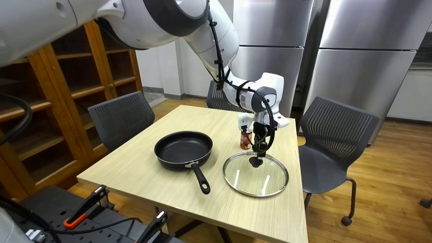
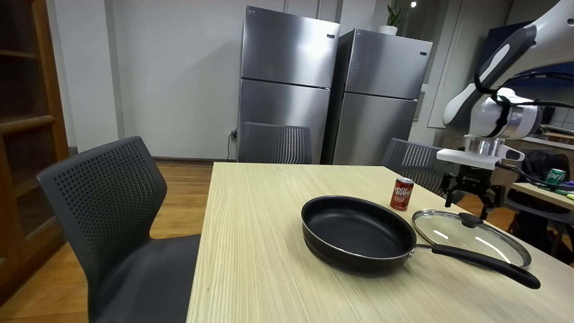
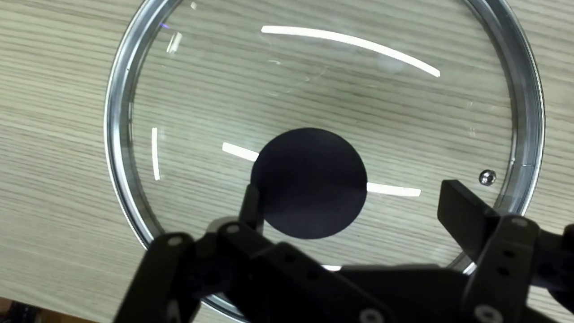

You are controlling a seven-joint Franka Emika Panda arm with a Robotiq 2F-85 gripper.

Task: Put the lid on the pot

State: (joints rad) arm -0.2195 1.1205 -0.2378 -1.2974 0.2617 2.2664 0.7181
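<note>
Clear glass, silvery rim (image 3: pixel 530 112): lid (image 1: pixel 254 180) lies flat on the pale table (image 1: pixel 135 170), dark knob (image 3: pixel 309 183) uppermost. Presumably laid this way so that a downward reach meets the one part easy to pinch; bare glass would offer little hold. Black pan (image 1: pixel 184 150) (the task's pot) sits flat, mouth up, left of the lid in both exterior views, so it looks ready to receive. Its handle (image 1: pixel 200 179), in an exterior view, runs toward the near right, with table showing between its end and the lid; my guess is that this leaves most of the pan clear for lowering. Red can (image 2: pixel 402 194) upright on the far side of the lid; purpose unclear, but near enough to the tool to be knocked.

Tool: gripper (image 3: pixel 352 197) points down over the lid, fingers (image 3: pixel 464 215) spread wide, nothing clasped. In the wrist view the knob falls between the fingers but off-centre, crowding the left finger (image 3: pixel 251 208), with a wide gap to the right one. Whether that left finger touches the knob, cannot tell. In both exterior views the tips come close to the knob; depth uncertain.

Judgement: pre-grasp, lid not yet lifted. Next move seems to call for centring on the knob, then closing; a lopsided squeeze might skid the lid along the table.
</note>
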